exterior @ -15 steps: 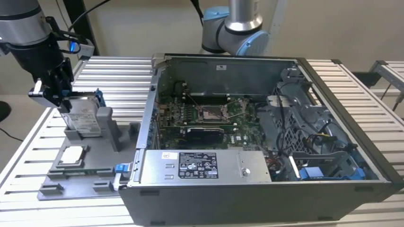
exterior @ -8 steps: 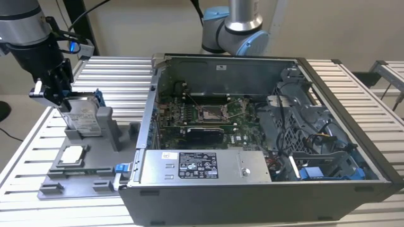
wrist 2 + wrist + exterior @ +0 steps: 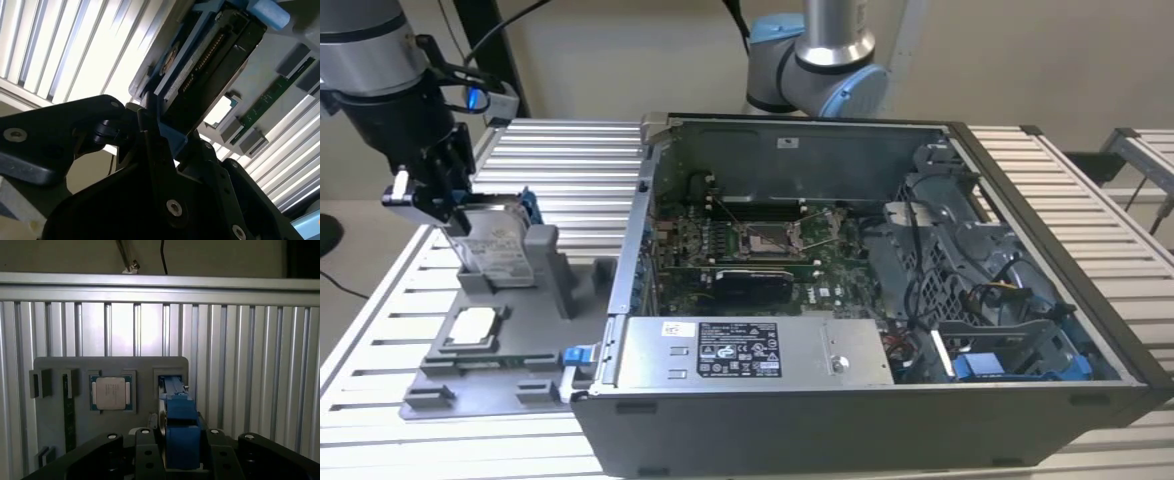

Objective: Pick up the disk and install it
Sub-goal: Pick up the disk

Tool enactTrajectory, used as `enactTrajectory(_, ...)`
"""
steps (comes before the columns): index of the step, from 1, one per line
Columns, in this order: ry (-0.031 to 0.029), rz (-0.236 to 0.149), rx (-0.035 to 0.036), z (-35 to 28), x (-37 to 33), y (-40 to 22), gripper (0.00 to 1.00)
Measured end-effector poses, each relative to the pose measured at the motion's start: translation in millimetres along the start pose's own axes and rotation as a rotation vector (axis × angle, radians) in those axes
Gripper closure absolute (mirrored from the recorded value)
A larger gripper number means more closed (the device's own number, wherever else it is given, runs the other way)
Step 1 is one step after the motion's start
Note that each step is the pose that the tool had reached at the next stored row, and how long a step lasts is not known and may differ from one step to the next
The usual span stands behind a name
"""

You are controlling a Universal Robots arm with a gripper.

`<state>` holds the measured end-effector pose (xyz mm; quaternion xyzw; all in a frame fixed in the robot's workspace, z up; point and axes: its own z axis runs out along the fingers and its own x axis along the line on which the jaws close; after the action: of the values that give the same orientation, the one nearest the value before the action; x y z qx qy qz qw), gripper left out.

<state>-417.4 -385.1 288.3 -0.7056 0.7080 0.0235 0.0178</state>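
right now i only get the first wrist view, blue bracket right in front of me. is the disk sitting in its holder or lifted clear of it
Observer: In the exterior view the disk stands upright, lower end down in the grey fixture, the gripper shut on its top.
Operator: where's the case
Observer: The open computer case sits next to the fixture, on the exterior view's right.
Operator: connector side
Observer: In the second wrist view the connector pins show on the disk's edge facing that camera.
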Motion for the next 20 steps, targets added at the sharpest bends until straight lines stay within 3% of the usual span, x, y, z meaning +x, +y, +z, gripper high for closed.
enactTrajectory(2,-0.0212,0.0,-0.0001,0.0,0.4,-0.1,1.0)
enactTrajectory(4,-0.0223,0.0,0.0,0.0,0.5,-0.1,1.0)
enactTrajectory(9,-0.0143,0.0,0.0001,-0.2,0.5,-0.1,1.0)
enactTrajectory(10,-0.0085,0.0,0.0,-0.4,0.5,-0.1,1.0)
enactTrajectory(13,0.0169,0.0,0.0001,-0.6,0.4,-0.1,1.0)
enactTrajectory(14,0.0186,0.0,0.0002,-0.5,0.4,-0.1,1.0)
enactTrajectory(15,0.0184,0.0,0.0004,-0.5,0.4,-0.1,1.0)
enactTrajectory(17,0.0104,0.0,0.0004,-0.6,0.3,0.0,1.0)
enactTrajectory(19,0.0074,0.0,0.0004,-0.6,0.3,0.0,1.0)
enactTrajectory(20,0.0001,0.0,0.0004,-0.5,0.3,0.0,1.0)
